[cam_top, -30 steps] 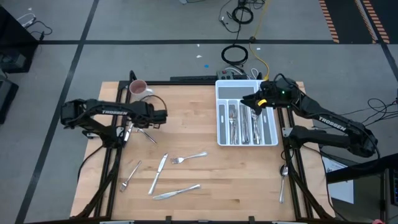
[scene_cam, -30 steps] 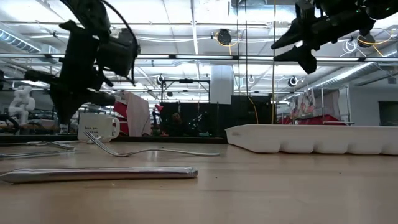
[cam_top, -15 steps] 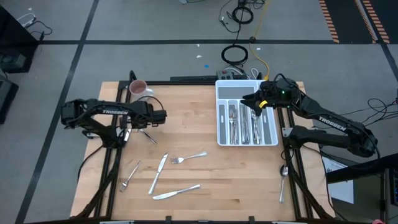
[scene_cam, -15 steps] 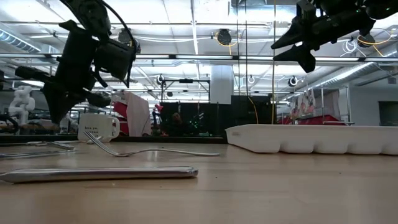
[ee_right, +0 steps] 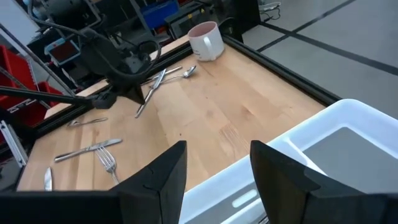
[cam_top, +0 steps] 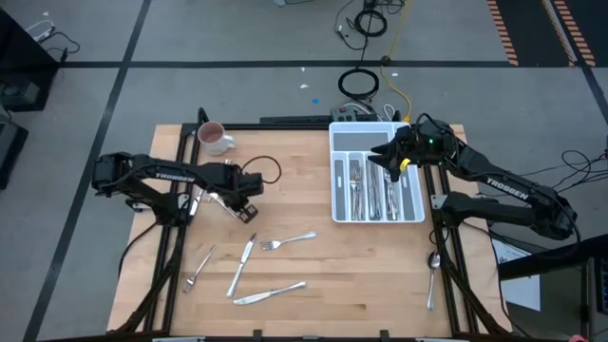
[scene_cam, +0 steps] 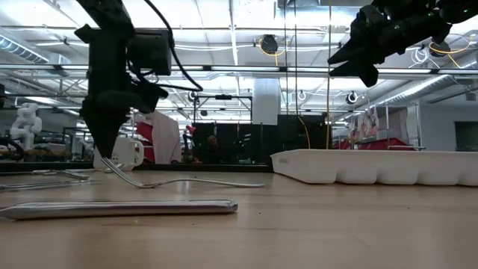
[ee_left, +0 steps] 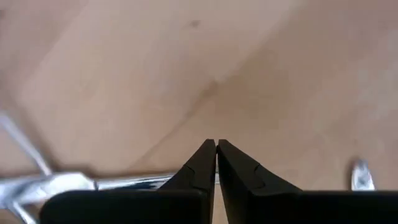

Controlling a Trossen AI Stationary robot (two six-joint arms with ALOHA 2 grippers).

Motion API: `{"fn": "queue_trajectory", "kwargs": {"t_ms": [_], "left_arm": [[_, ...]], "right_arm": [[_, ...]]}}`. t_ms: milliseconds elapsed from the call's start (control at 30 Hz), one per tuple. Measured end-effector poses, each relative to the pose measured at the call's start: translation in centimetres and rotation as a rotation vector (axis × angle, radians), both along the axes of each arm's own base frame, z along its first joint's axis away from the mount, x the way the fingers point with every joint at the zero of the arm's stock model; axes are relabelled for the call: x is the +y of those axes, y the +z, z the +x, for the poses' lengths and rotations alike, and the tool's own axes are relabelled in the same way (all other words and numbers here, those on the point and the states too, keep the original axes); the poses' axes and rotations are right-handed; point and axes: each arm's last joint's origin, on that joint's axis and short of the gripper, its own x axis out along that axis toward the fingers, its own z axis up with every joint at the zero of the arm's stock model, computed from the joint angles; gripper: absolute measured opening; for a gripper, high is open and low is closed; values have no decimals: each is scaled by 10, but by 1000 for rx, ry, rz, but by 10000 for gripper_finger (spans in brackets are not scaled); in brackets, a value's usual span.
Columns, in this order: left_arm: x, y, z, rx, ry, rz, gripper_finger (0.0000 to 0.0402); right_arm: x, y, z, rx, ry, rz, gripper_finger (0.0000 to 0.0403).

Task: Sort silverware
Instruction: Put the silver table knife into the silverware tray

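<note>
From above, left of centre, my left gripper (cam_top: 249, 213), jaws together, hangs over loose shiny metal silverware (cam_top: 271, 245) on the wooden tabletop (cam_top: 294, 190); I'd spread them first. Right wrist view: my right gripper (ee_right: 214, 165) stands apart, empty, over the white compartmented plastic tray (ee_right: 348, 134).

Shiny silver silverware lies flat in three groups: several forks and knives (cam_top: 372, 195) are packed lengthwise in the compartments of the white tray (cam_top: 337, 142) near the desk's far right corner. A fork (cam_top: 288, 239), two knives (cam_top: 241, 265) (cam_top: 270, 294) and a small fork (cam_top: 198, 270) lie scattered apart near the middle of the front edge, and a spoon (cam_top: 432, 275) lies near the right edge. A few more pieces (cam_top: 226, 204) are crossed together near the left edge.
</note>
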Motion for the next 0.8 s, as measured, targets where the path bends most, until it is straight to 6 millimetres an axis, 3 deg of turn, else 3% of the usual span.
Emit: {"fn": "queue_trajectory", "kwargs": {"t_ms": [433,600,800], "left_arm": [[-4,0,-1,-31,-560,-103,25],[-3,0,-3,-46,-608,-170,46],[3,-1,-4,34,-599,-24,98]], "right_arm": [[0,0,0,-5,-3,2,169],[0,0,0,-3,-5,-4,169],[-2,0,0,13,-42,-37,169]]}}
